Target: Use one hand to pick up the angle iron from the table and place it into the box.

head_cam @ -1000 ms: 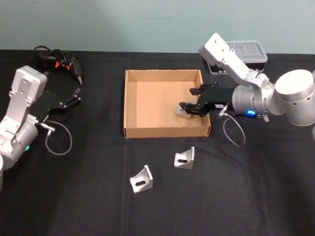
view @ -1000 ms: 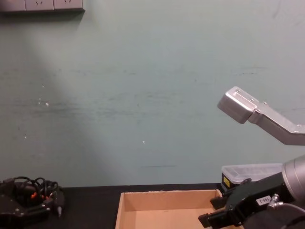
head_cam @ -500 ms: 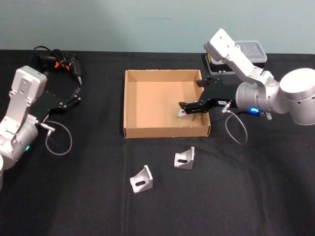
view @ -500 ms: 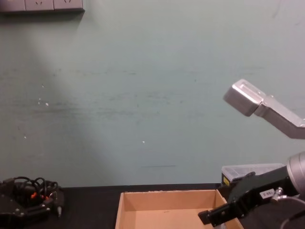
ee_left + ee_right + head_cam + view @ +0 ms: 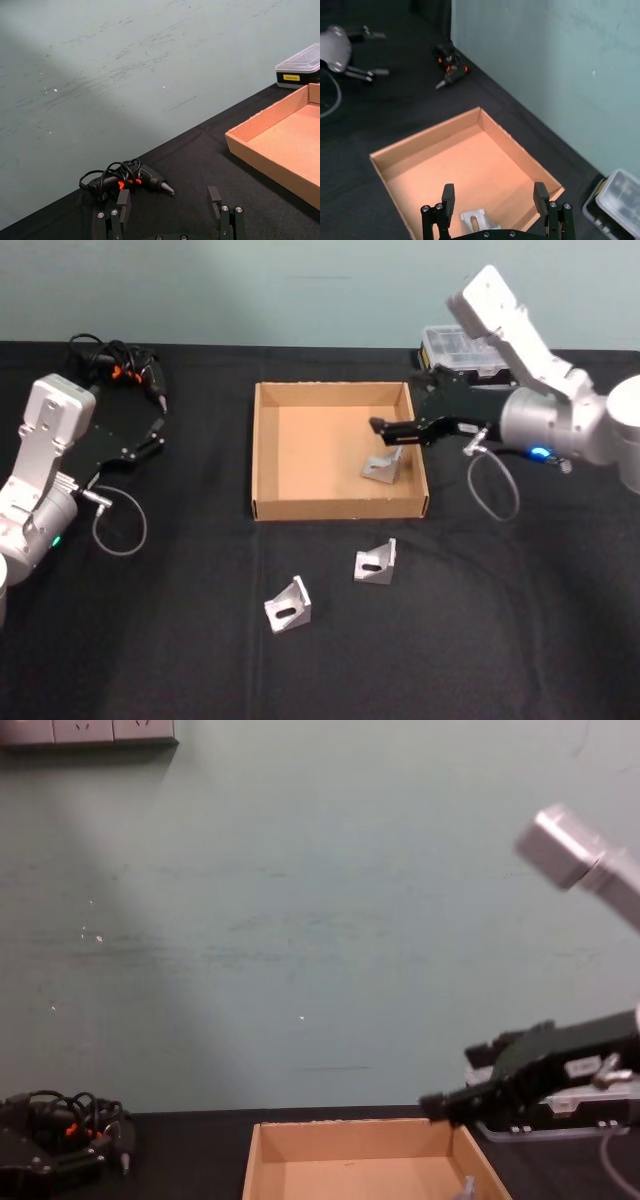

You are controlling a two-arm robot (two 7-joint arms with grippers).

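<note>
Two silver metal angle irons lie loose on the flat black bench (image 5: 520,640) in front of the shallow tan cardboard box (image 5: 256,455): the right loose angle iron (image 5: 376,562) near the front wall, and the left loose angle iron (image 5: 288,604) farther out. A black plastic case with a clear lid (image 5: 455,344) stands behind the box's far right corner, beside my right arm. A black power screwdriver with tangled cable (image 5: 120,365) lies at the far left. My left pincer (image 5: 157,432) rests there with its fingers spread, holding nothing.

My right pincer (image 5: 494,196) hangs over the box's right side, spread wide and empty. A third angle iron (image 5: 385,466) sits on the box floor by the right wall, beneath the pincer and apart from its fingers.
</note>
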